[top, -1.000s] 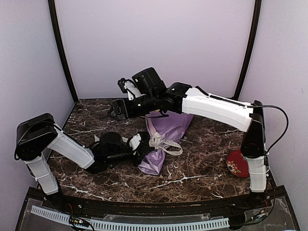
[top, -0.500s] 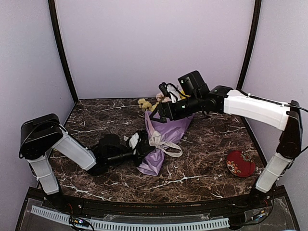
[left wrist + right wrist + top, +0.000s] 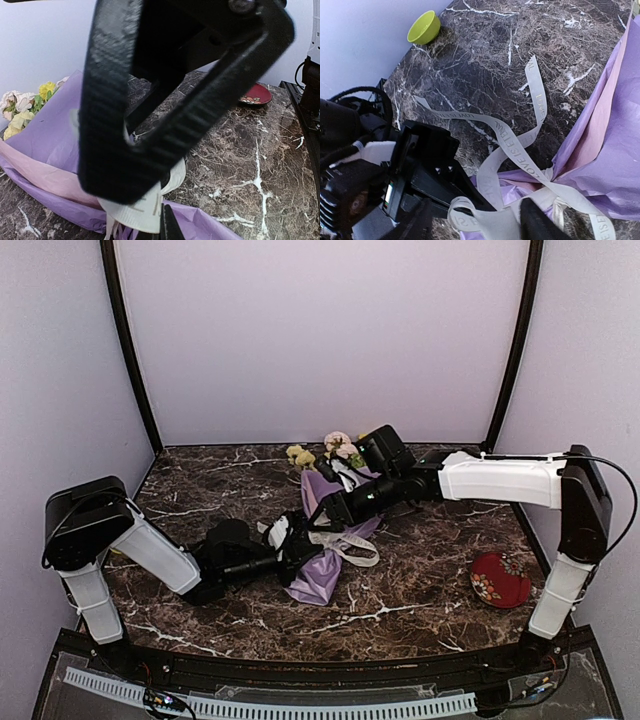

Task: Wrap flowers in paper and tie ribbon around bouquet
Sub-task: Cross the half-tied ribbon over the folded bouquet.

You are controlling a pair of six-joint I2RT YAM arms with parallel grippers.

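Left end effector [image 3: 288,540] pinches the ribbon [image 3: 510,145] at the bouquet's [image 3: 322,578] edge. Right end effector [image 3: 475,222] is spread above it. Open table [image 3: 410,605] lies at 5 o'clock.

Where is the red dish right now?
Top view: the red dish sits on the marble table's right side, beside the right arm's base, well apart from the bouquet.

The left tool [image 3: 297,543] is sitting fully closed at the end of a low, outstretched arm. The right tool [image 3: 328,516] is angling downward, jaws standing apart.
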